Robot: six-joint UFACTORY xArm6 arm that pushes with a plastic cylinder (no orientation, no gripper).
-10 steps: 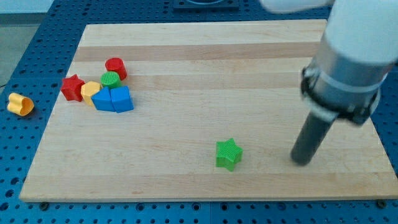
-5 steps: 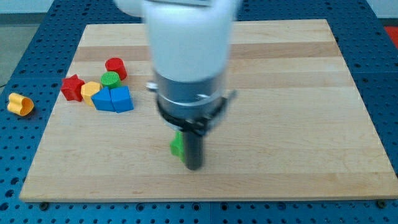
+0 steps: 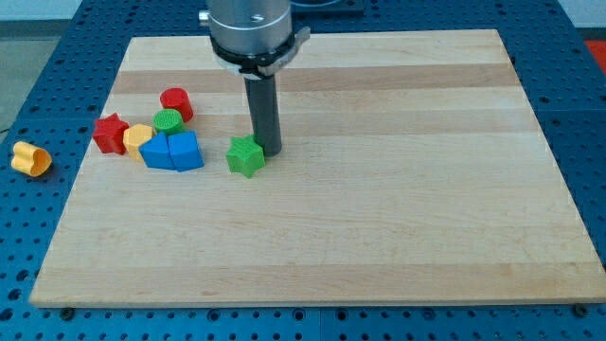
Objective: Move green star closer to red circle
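green star (image 3: 245,156) sits mid-left on the board, right of the block cluster | my tip (image 3: 270,152) touches its right side, no grasp, just a bare rod | red circle (image 3: 176,102) far-left | star looks light, stiff, slidey, probably spins; push its right face

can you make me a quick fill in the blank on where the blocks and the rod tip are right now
1. My tip sits just to the view's ___ of the green star.
2. The red circle lies toward the view's upper ___ of the green star.
3. The block lying off the wooden board, at the view's left, is ___.

Missing words: right; left; yellow
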